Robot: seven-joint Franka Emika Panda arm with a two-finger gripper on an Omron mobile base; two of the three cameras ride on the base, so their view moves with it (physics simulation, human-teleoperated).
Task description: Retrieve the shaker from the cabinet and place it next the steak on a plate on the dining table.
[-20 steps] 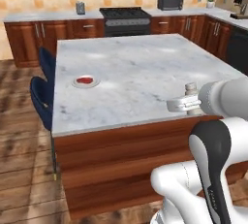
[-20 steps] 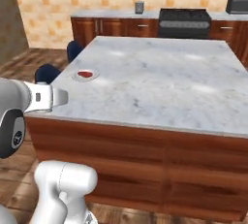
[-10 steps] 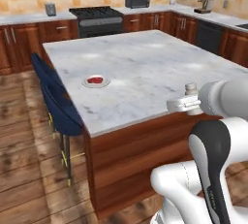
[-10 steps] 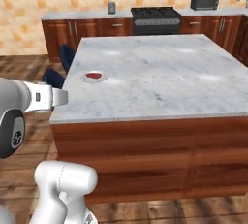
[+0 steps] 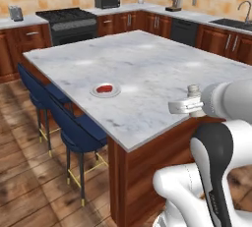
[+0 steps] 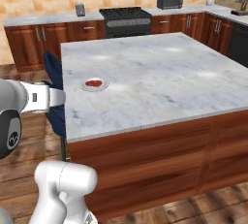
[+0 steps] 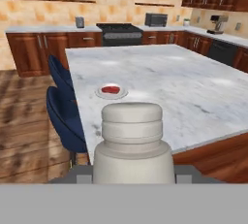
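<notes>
One hazard: your gripper, clenched on the shaker, sits well short of the plate; swinging low could clip the dining table edge.

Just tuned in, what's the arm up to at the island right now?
The claw is shut on the shaker, carried upright near the corner of the dining table. The shaker has not been set down yet. The plate with the steak sits further along the table, beside the blue stools.
</notes>
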